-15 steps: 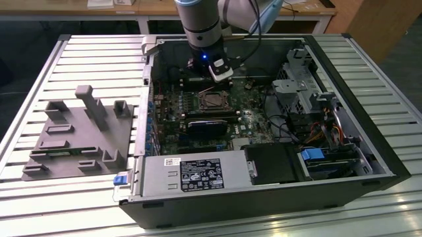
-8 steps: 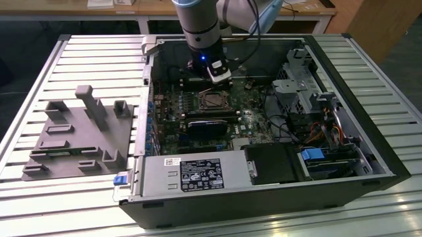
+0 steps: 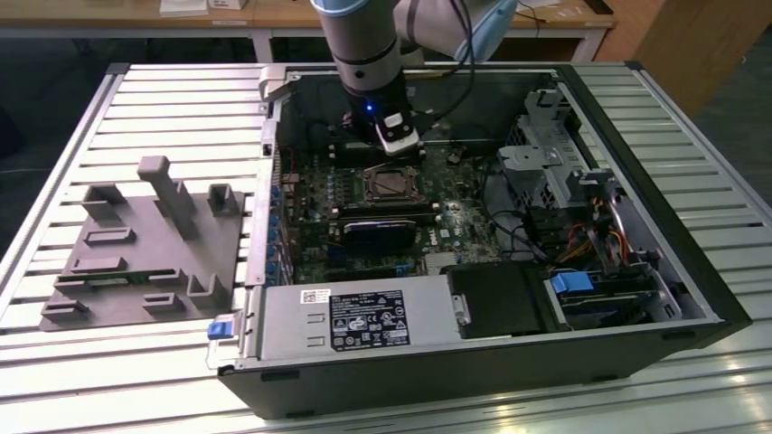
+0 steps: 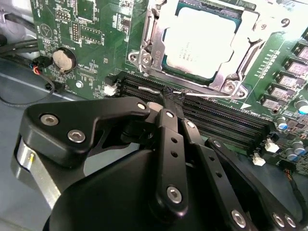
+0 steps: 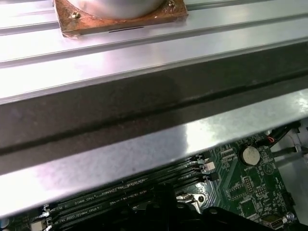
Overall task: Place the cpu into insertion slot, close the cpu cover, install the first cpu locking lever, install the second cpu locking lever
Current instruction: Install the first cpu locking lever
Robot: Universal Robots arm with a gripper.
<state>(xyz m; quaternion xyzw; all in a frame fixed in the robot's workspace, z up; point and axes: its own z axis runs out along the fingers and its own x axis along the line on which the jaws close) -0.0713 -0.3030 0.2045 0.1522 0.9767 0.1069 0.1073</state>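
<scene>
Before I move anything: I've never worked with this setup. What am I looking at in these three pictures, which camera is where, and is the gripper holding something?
The exterior view comes from a camera off the machine. One robot arm reaches down into an open computer case lying on a slatted metal table, with a grey fixture block at the exterior view's left. Both wrist views come from cameras riding on the arm. In the second wrist view the black gripper is shut, its tips at a thin wire locking lever beside the cpu. The cpu sits on the green motherboard with the cpu cover down around it. The gripper carries no loose part; it does not pinch the lever, and whether it pushes the lever I cannot tell.
</scene>
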